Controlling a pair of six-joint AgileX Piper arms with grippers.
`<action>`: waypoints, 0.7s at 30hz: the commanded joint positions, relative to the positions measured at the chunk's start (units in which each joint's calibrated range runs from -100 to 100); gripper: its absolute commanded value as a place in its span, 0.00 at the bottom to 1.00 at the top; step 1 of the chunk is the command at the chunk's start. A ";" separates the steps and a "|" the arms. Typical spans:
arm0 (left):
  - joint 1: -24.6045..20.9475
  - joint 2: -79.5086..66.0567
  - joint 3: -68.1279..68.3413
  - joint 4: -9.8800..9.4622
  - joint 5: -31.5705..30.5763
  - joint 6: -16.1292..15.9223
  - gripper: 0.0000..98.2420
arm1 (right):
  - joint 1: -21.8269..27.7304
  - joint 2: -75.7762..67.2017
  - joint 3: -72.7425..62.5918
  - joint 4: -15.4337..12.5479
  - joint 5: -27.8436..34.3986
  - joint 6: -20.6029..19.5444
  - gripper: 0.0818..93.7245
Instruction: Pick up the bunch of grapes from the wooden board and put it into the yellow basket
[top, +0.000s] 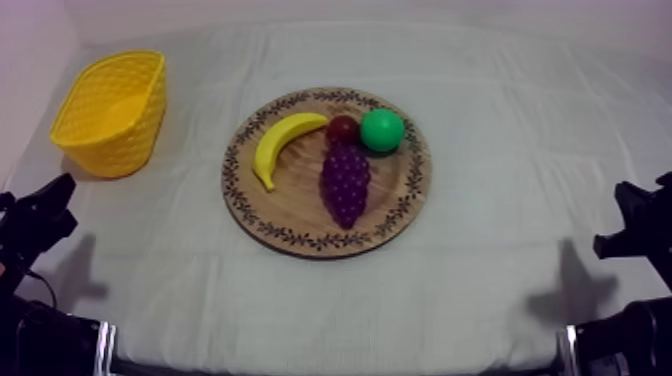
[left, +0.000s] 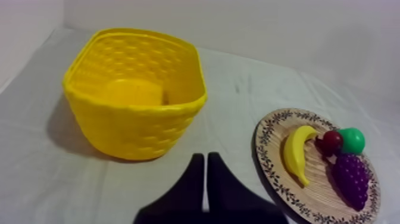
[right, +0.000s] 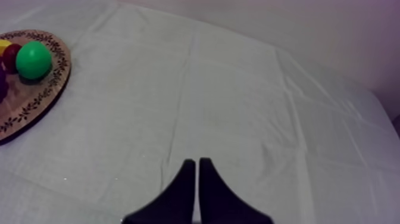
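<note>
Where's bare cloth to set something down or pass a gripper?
Widest: cloth between board and right gripper. Also the strip between board and front edge, and the gap between basket and board. Crowded: the board, with banana, grapes, small red fruit, green ball bunched.

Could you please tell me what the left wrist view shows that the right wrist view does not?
Left wrist view: the yellow basket, the banana and the bunch of grapes in full, and the left gripper with its fingers together. Right wrist view: the right gripper, fingers together, over a wide stretch of grey-white cloth. Both: the wooden board with its patterned rim, the small red fruit and the round green fruit beside it; the right wrist view cuts banana and grapes to slivers.
</note>
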 joint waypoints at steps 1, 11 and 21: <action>0.00 0.00 0.00 -0.03 0.01 0.00 0.00 | -0.02 0.00 -0.04 0.03 0.02 0.00 0.00; 1.76 0.00 0.00 -0.03 0.01 -0.22 0.00 | -0.02 0.00 -0.04 0.03 0.02 0.00 0.00; 10.95 0.05 -0.09 -0.03 0.01 -0.07 0.00 | -0.02 0.00 -0.04 0.03 0.02 0.00 0.00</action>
